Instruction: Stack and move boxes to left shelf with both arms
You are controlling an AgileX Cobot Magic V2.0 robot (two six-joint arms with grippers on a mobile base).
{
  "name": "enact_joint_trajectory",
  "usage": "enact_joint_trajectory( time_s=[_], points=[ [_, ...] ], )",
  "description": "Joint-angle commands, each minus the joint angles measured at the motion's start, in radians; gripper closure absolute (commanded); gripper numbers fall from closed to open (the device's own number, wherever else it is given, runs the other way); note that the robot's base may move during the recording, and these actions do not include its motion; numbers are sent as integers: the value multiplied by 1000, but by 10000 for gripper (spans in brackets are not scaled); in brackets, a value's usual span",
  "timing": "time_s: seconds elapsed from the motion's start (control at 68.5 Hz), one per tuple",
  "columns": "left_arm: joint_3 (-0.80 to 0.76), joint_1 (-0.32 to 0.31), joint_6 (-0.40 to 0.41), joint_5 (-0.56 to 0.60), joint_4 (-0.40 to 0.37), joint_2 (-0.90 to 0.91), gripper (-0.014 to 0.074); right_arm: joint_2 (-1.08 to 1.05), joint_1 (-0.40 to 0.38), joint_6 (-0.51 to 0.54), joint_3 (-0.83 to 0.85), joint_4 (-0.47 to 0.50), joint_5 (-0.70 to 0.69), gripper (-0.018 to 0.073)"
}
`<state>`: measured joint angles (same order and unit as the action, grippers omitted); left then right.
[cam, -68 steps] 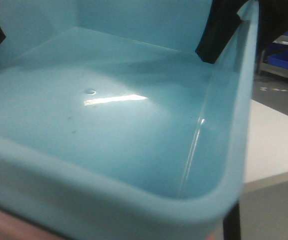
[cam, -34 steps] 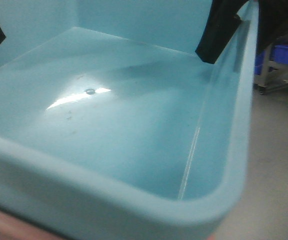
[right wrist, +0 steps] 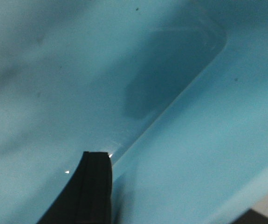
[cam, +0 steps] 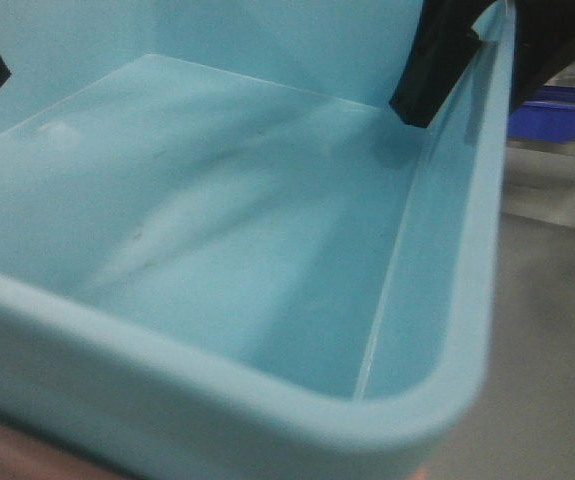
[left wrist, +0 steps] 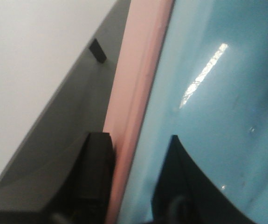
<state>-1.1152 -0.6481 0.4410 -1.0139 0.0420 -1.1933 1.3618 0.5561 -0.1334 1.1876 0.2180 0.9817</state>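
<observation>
We see the turquoise bin (cam: 217, 230) filling nearly the whole front view, its open top toward us and its rounded near rim crossing the bottom of the frame. In the left wrist view the rim of the pink bin (left wrist: 134, 84) runs just outside the turquoise wall, so the turquoise bin sits nested in the pink one.

The left end effector (left wrist: 136, 140) is closed across both nested walls. One black finger (left wrist: 96, 168) lies against the outside of the pink wall, and the other is inside the turquoise bin. The right end effector (cam: 472, 92) is clamped over the turquoise bin's right wall, with one black part inside and more black outside. The right wrist view shows only the inner finger, pressed against the inside of the wall.

Beyond the right wall we see grey floor (cam: 547, 330) and, farther off, a dark blue crate (cam: 557, 108). In the left wrist view a white table (left wrist: 26, 60) lies to the left, with floor between it and the bins.

Compared with a second ago, the bins and both end effectors hold the same places in the front view, but the background has changed. The white table that stood at the right then is gone from that view, and only floor shows there. The blue crate now sits nearer the bin's rim. The bright glare streak on the bin's bottom has faded away.
</observation>
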Motion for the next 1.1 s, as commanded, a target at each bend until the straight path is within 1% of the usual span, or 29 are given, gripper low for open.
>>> enact_joint_trajectory(
  time_s=[0.0,1.08],
  points=[
    [-41,-30,-74,99,-173,40,599,-35,3,78,40,26,-141,500],
    [-41,-30,-74,99,-173,40,599,-35,3,78,40,26,-141,500]
  ],
)
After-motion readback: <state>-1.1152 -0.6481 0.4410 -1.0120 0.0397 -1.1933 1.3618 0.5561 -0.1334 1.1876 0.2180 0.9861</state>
